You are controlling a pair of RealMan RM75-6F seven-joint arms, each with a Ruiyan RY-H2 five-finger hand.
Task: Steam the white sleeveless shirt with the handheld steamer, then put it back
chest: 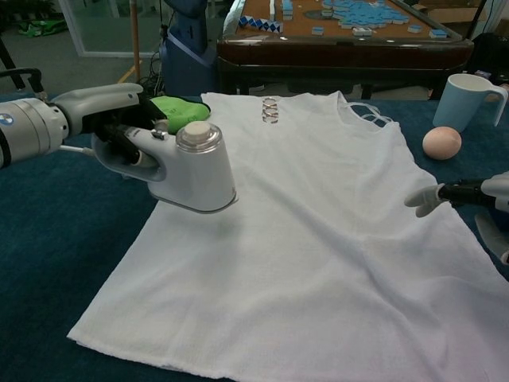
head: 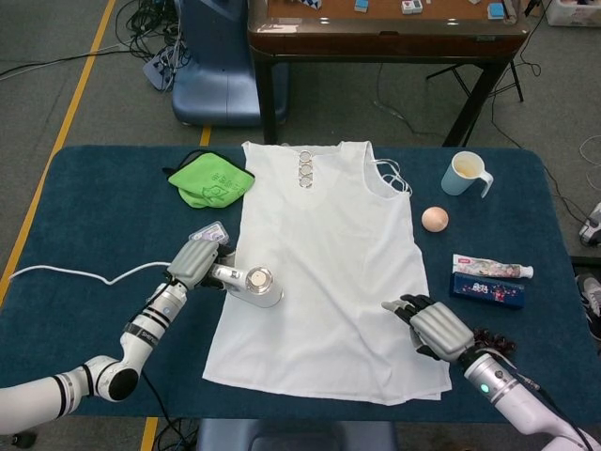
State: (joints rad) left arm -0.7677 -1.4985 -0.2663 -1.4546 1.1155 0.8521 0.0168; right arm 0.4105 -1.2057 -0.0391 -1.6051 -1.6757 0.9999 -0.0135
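The white sleeveless shirt point(head: 324, 268) point(chest: 310, 231) lies flat on the dark blue table, neck toward the far edge. My left hand point(head: 194, 264) point(chest: 107, 111) grips the handle of the white handheld steamer point(head: 254, 286) point(chest: 187, 171), which hovers over the shirt's left side edge. The steamer's white cord point(head: 75, 277) trails left across the table. My right hand point(head: 434, 329) point(chest: 469, 199) hangs open over the shirt's lower right part, fingers spread and holding nothing.
A green cloth point(head: 211, 180) point(chest: 171, 113) lies at the far left of the shirt, a small packet point(head: 207, 232) beside my left hand. Right of the shirt are a pale blue mug point(head: 466, 174) point(chest: 469, 102), an egg point(head: 435, 219) point(chest: 441, 142), a toothpaste tube point(head: 493, 267), a blue box point(head: 486, 289) and dark grapes point(head: 490, 336).
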